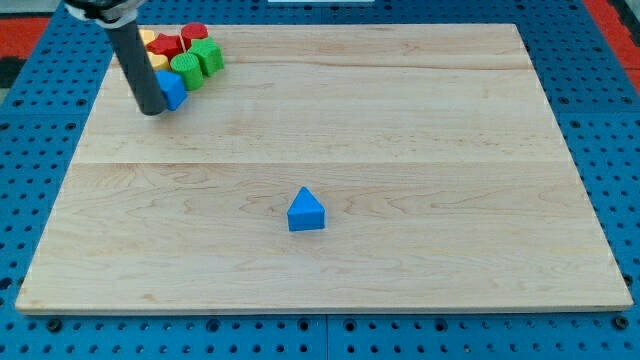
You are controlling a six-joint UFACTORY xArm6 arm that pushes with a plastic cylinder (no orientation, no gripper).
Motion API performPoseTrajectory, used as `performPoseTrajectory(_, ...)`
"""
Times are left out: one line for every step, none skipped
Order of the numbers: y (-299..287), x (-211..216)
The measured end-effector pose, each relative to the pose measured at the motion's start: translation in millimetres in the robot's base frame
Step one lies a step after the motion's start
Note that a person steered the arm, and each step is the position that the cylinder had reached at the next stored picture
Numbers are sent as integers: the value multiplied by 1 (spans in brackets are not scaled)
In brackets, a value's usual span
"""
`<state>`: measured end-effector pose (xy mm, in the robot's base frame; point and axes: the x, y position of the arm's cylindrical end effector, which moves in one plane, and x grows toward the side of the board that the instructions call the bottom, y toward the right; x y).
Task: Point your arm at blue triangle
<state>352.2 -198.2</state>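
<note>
Down at the view's top left, my tip [152,111] rests on the wooden board [400,120], and being a plain dark rod it has no jaws to part or close. It touches, or nearly touches, the left side of a blue block [173,89] at the lower edge of a tight cluster. That cluster also holds 2 yellow blocks [150,40], 2 red blocks [167,45] and 2 green blocks [186,69], all packed against each other. The pale board lies on a blue perforated base [30,120]. Well apart from my tip, toward the view's bottom centre, the blue triangle [306,210] sits alone on bare wood, with nothing between it and the cluster.
</note>
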Motion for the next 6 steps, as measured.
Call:
performPoseTrajectory(27, 19)
performPoseTrajectory(108, 35)
performPoseTrajectory(187, 69)
performPoseTrajectory(234, 126)
performPoseTrajectory(231, 182)
performPoseTrajectory(203, 169)
